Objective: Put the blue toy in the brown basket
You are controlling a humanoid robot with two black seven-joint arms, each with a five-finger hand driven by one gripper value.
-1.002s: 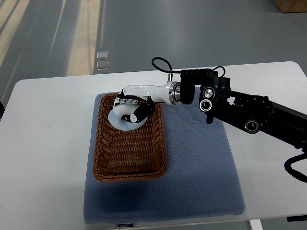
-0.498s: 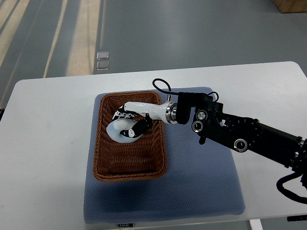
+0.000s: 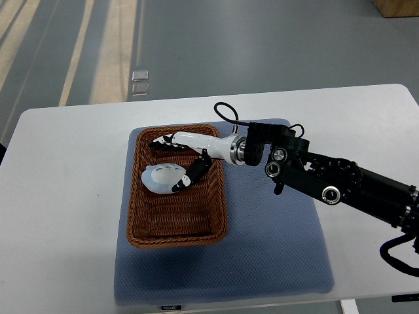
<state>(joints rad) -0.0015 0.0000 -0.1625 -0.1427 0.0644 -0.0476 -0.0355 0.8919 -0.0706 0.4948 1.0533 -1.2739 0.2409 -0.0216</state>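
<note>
Release step, toy down in basket.

Pale blue rounded plastic toy [image 3: 161, 177] lies on the woven floor of the brown wicker rectangular basket [image 3: 175, 233], toward its upper-left part; basket sits on a blue-grey textured mat [image 3: 275, 242] on a white tabletop [image 3: 65, 196]. Right hand [image 3: 178, 160], white shell w/ black finger segments, reaches in over the basket's far-right corner; fingers look spread, upper ones along the far rim, lower one [image 3: 194, 174] close beside the toy's right edge, poss. touching, can't confirm. No grasp apparent, toy looks to rest on its own. Left arm not seen. Judgement: placement essentially done. Next calls for lifting hand up and back to the right w/o snagging the basket rim or nudging the toy.
</note>
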